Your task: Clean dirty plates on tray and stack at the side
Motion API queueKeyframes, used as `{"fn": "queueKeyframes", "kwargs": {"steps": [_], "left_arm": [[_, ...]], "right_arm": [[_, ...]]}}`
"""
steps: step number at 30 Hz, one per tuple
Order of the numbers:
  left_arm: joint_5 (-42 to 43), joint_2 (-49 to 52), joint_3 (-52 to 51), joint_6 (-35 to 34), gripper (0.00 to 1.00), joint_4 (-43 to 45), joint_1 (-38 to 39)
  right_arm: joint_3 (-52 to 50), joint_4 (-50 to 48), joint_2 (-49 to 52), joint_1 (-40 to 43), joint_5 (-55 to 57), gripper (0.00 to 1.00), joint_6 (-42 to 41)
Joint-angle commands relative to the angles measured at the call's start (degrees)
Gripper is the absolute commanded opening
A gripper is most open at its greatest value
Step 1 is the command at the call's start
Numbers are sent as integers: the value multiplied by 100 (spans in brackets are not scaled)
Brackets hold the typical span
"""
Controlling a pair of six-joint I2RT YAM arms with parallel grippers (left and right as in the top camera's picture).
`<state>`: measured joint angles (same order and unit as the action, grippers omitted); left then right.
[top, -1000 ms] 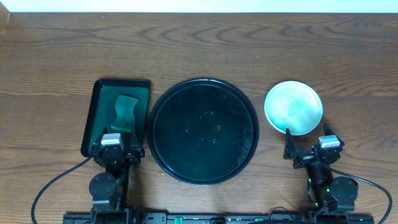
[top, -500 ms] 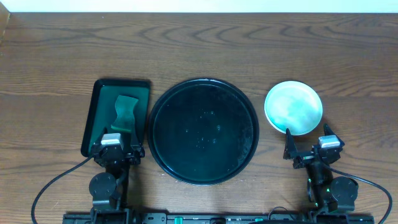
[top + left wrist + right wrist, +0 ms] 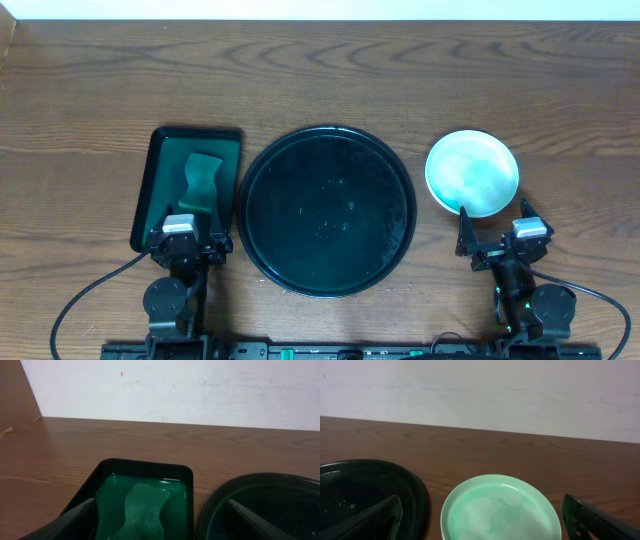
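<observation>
Wooden table (image 3: 320, 70): large round black tray (image 3: 326, 210) bare, pale-mint round plate (image 3: 472, 172) beside it; left gripper (image 3: 190, 238), right gripper (image 3: 495, 230) wide open, empty; best park clear.

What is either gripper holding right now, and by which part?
Nothing is held: the left gripper and right gripper are both open and empty.

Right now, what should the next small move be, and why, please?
Probably none; I'd leave the left tool and right tool parked. The tray holds no plates, the one visible plate sits beside it, and the sponge lies in its green tray.
</observation>
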<state>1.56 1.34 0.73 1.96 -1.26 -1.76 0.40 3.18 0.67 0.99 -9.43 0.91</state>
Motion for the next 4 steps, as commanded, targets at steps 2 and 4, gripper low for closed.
{"fn": "queueKeyframes", "kwargs": {"steps": [2, 4], "left_arm": [[-116, 11, -50, 101, 80, -293, 24], [-116, 11, -50, 101, 80, -293, 24]], "right_arm": [[-9, 24, -33, 42, -26, 99, 90], [-9, 24, -33, 42, -26, 99, 90]]}}
